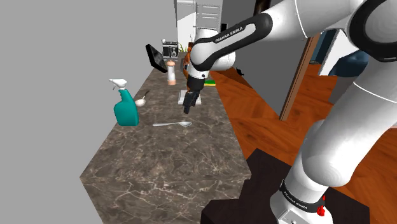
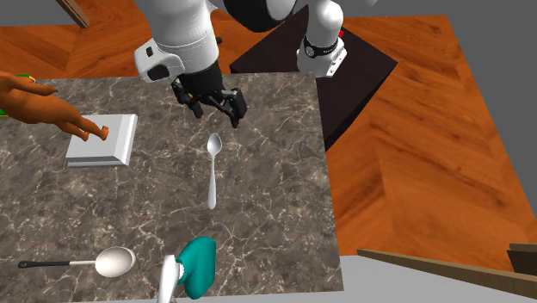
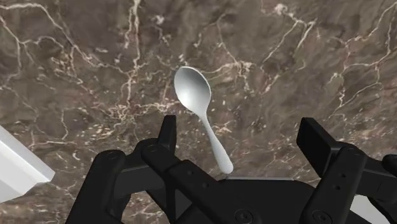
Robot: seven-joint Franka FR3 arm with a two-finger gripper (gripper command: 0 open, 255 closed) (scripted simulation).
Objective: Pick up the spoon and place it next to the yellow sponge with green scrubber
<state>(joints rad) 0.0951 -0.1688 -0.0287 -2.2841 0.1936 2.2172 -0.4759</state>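
A silver spoon [image 2: 212, 168] lies flat on the marble counter [image 2: 275, 207], its bowl toward the arm. In the shoulder view the spoon [image 1: 172, 123] lies just in front of the hand. My black gripper [image 2: 215, 108] hovers open above the bowl end and touches nothing. In the wrist view the spoon [image 3: 198, 108] lies below the open gripper [image 3: 242, 137], its handle running back under the hand, nearer one finger [image 3: 167, 130]. A green sliver [image 2: 7, 110] shows at the second exterior view's left edge beside an orange object [image 2: 43, 108]; I cannot tell if it is the sponge.
A white block [image 2: 101, 140] lies beside the gripper. A teal spray bottle [image 1: 125, 108] and a ladle [image 2: 99, 261] stand past the spoon. A shaker [image 1: 172, 73] and a dark tablet-like thing [image 1: 155, 56] sit at the counter's far end. The counter edge drops to wood floor [image 2: 413, 155].
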